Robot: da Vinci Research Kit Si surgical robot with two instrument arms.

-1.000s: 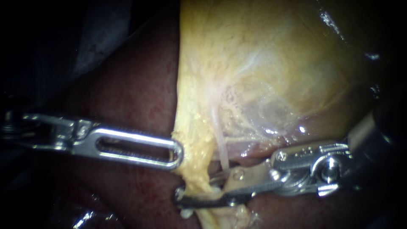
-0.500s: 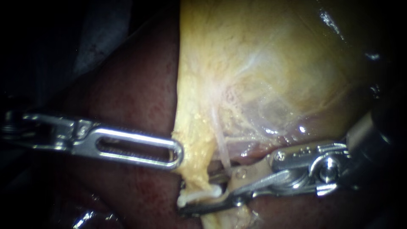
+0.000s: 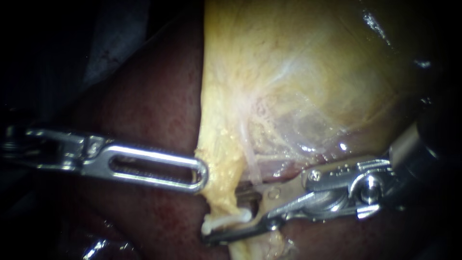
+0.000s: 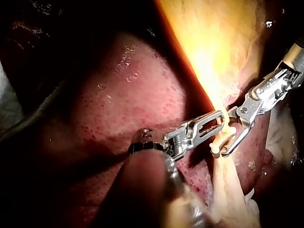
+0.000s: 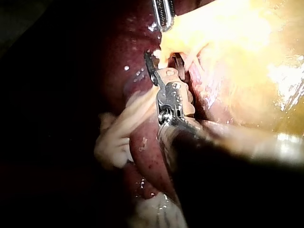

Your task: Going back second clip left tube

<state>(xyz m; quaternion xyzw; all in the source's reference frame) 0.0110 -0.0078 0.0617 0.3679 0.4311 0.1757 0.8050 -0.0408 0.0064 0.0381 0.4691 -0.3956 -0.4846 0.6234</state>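
A yellow tube (image 3: 219,202) runs down from the gallbladder (image 3: 298,72) over the dark red liver (image 3: 149,110). A white clip (image 3: 226,222) sits across this tube. My right instrument (image 3: 224,215) comes in from the right, and its jaws stand open, one on each side of the tube at the clip. My left instrument (image 3: 202,174) has slotted jaws shut on the yellow tissue edge just above. The left wrist view shows both instruments, left (image 4: 216,121) and right (image 4: 228,137), tip to tip at the tube, with the clip (image 4: 217,148) between the right one's jaws. In the right wrist view, my right instrument (image 5: 159,71) straddles the tube.
A thin pale strand (image 3: 250,163) runs down beside the yellow tube, to its right, behind my right instrument's upper jaw. A glistening pale membrane (image 3: 308,130) covers the gallbladder's lower part. Loose pale tissue (image 5: 114,137) lies beside my right instrument's shaft.
My right instrument's jaws have opened around the tube, baring the white clip, and the instrument has barely moved. My left instrument holds still.
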